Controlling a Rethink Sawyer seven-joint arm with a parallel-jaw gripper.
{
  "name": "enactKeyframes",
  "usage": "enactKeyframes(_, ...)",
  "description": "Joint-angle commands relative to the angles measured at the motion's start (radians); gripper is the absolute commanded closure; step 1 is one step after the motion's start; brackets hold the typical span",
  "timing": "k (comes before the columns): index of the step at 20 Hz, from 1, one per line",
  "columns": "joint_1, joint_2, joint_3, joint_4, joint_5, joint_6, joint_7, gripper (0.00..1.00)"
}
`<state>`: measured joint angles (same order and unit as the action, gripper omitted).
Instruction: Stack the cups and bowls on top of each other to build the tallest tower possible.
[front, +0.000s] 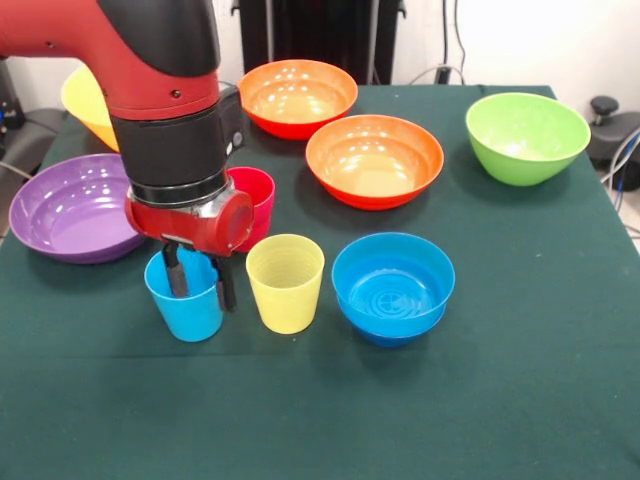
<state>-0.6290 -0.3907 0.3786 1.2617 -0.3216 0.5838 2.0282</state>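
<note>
The black pincer (199, 283) straddled the small ribbed light-blue plastic cup's (185, 300) rim, one finger inside, apparently poised to grip it for stacking; the translucent yellow cup (285, 282) stood at its three o'clock.

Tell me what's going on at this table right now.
The robot's hand is lowered onto the light blue cup, one finger inside it and one outside its rim. The yellow cup and blue bowl stand beside it, the red-pink cup behind. Nothing is stacked yet.

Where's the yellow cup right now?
Front view: yellow cup stands upright near centre, between the light blue cup on its left and the blue bowl.
</note>
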Motion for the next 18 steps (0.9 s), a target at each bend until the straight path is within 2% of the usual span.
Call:
enactKeyframes(1,0.056,0.01,0.008,-0.036,-0.06,0.1,-0.121,1.0)
enactKeyframes(2,0.057,0.011,0.008,-0.038,-0.056,0.105,-0.118,1.0)
enactKeyframes(3,0.057,0.012,0.007,-0.04,-0.053,0.11,-0.115,0.0)
enactKeyframes(18,0.06,0.015,0.002,-0.048,-0.052,0.101,-0.114,0.0)
